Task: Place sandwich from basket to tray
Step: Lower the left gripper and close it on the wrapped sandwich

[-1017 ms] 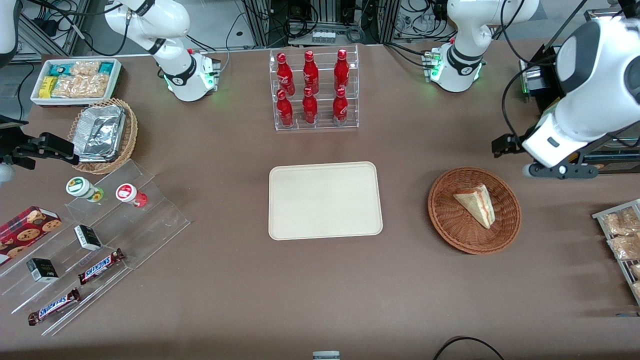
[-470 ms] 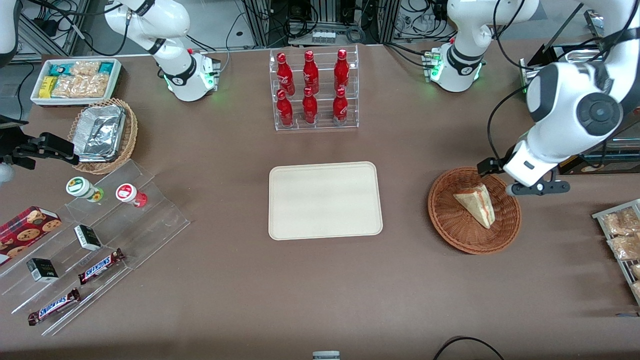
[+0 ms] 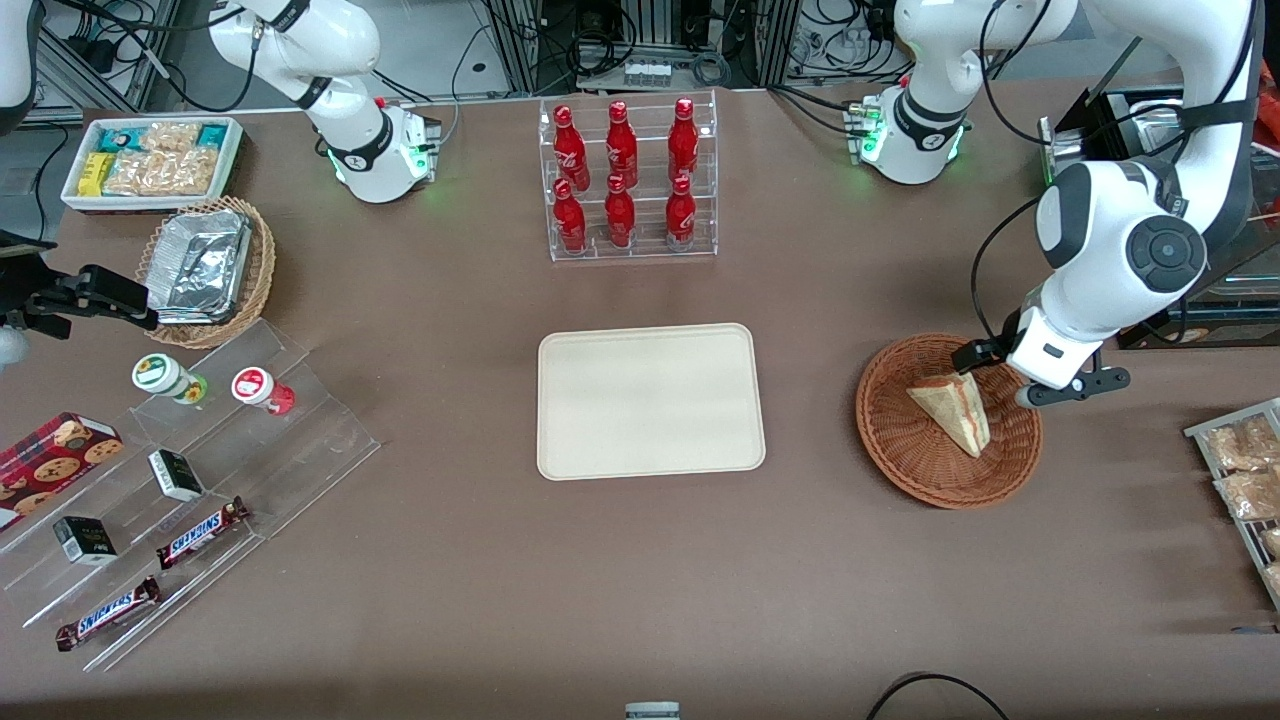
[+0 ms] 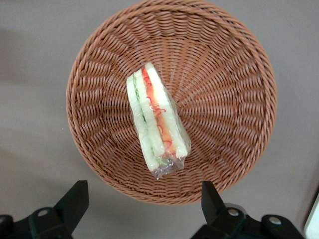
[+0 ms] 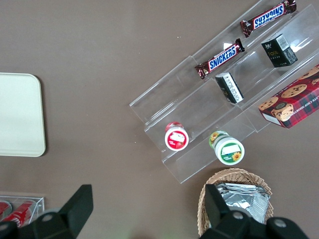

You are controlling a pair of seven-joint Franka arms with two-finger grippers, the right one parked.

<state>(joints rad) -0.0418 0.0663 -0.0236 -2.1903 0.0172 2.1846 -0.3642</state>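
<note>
Approach stage of the pick. The sandwich [image 3: 951, 408] is lying in the basket [image 3: 905, 455], resting on the wicker floor with its cut edge of red-orange and green filling turned upward; in the left wrist view the sandwich [image 4: 157, 124] is seen to be wrapped in clear film and sitting slightly off the centre of the basket [image 4: 234, 99]. The gripper [image 3: 1000, 370] is being held above the basket, at the rim farther from the front camera, and it is not touching the sandwich. Its fingers [image 4: 75, 198] are spread wide, with nothing between them; the spread is judged to be kept so that the wedge can be straddled across its bread faces rather than across its soft filling edge. The camera is being pointed straight down, so that the wedge is framed just ahead of the open gap; the gripper is therefore judged to be short of alignment, and a small shift toward the basket's centre, then a descent, is judged to be needed. The tray [image 3: 650, 400] is lying empty on the bench [image 3: 500, 580], well apart from the basket toward the parked arm's end, and nearer the front camera than the bottle rack [image 3: 628, 180]. The transfer is not yet begun.
</note>
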